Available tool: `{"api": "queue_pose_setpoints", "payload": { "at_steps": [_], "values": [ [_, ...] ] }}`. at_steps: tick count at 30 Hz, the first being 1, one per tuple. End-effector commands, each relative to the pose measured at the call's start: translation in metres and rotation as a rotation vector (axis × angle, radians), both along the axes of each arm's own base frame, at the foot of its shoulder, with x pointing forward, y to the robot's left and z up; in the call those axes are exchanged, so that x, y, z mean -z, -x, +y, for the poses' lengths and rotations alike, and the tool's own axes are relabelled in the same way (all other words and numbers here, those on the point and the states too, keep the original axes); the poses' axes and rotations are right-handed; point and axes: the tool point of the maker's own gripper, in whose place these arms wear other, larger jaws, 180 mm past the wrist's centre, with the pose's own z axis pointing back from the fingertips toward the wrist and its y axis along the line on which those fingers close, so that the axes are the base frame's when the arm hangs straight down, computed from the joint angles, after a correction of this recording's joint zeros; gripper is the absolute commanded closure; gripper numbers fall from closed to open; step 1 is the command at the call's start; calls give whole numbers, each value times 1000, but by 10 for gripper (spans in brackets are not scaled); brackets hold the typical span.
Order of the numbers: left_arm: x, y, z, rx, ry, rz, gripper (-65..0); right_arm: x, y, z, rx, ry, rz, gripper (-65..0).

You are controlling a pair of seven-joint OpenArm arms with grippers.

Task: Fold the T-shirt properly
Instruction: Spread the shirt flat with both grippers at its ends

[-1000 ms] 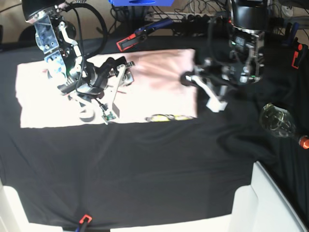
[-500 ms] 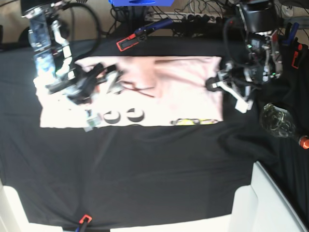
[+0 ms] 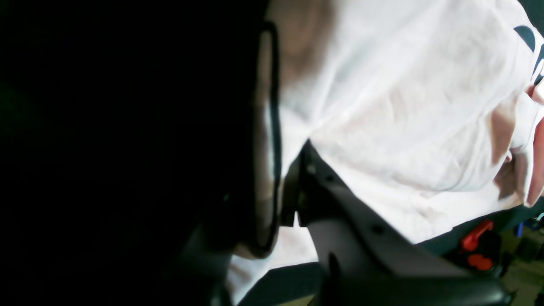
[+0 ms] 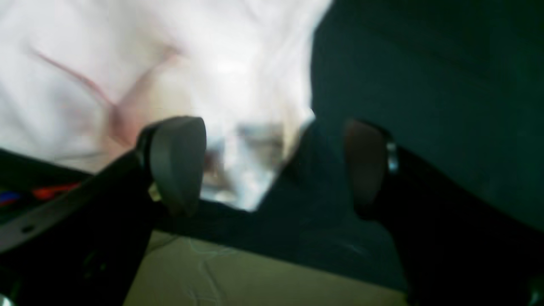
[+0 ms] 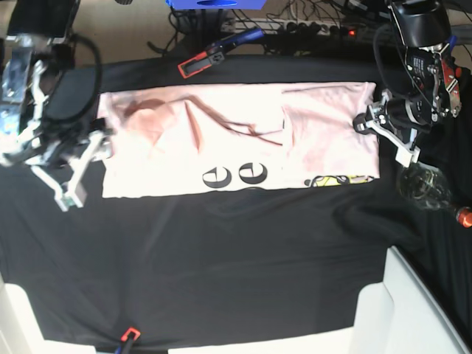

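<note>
The pale pink T-shirt (image 5: pixel 243 140) lies spread in a wide band across the back of the black table cloth (image 5: pixel 221 258). Bits of black lettering (image 5: pixel 231 175) show at its front edge. At the shirt's right edge, my left gripper (image 5: pixel 380 133) is shut on the fabric. In the left wrist view the T-shirt (image 3: pixel 403 110) runs in between the closed jaws of the left gripper (image 3: pixel 289 165). My right gripper (image 5: pixel 77 166) stands open just off the shirt's left edge. The right wrist view shows the right gripper (image 4: pixel 274 165) holding nothing, with a blurred corner of the T-shirt (image 4: pixel 170 55) beyond it.
A clear glass bottle (image 5: pixel 424 184) with a red cap lies right of the shirt, close to the left arm. Red-and-black clamps hold the cloth at the back (image 5: pixel 198 65) and the front edge (image 5: pixel 129 335). Cables and a blue box (image 5: pixel 214 4) lie behind the table.
The left gripper has pulled the shirt's right edge to the right, dragging the whole shirt along. The right arm has swung left off the shirt to its left edge.
</note>
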Motion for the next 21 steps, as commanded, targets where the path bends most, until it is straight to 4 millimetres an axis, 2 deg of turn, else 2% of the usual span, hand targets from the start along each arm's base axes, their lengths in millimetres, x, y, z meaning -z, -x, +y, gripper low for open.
{"api": "queue_pose_setpoints", "payload": {
  "at_steps": [1,3,7,9,13,15,17,19,21],
  "values": [
    [-7,-4,16,-6,-47,-8,0,-6,-9,-5,-16,-2,-23,-474],
    [-16,-12,17,2,-62,-41,-50,0,-8,-12,-43,-1,10,-474],
    [-28,-18,17,20,-87,-80,-237,10,-6,-20,-72,-13,61,-474],
    [-32,-20,17,26,-95,-91,-279,18,-4,-23,-50,-29,103,-480],
    [-33,-21,19,25,-99,-95,-289,29,2,-30,-3,-59,142,-557],
    [-38,-22,28,-5,-107,-109,-289,32,1,-25,8,-82,150,-561],
    [-51,-27,39,-31,-130,-149,-287,35,4,-25,23,-98,161,-561],
    [-70,-37,45,-31,-162,-207,-280,40,3,-16,20,-123,176,-561],
    [-86,-39,49,-28,-196,-248,-279,45,4,-10,21,-145,195,-561]
  ]
}}
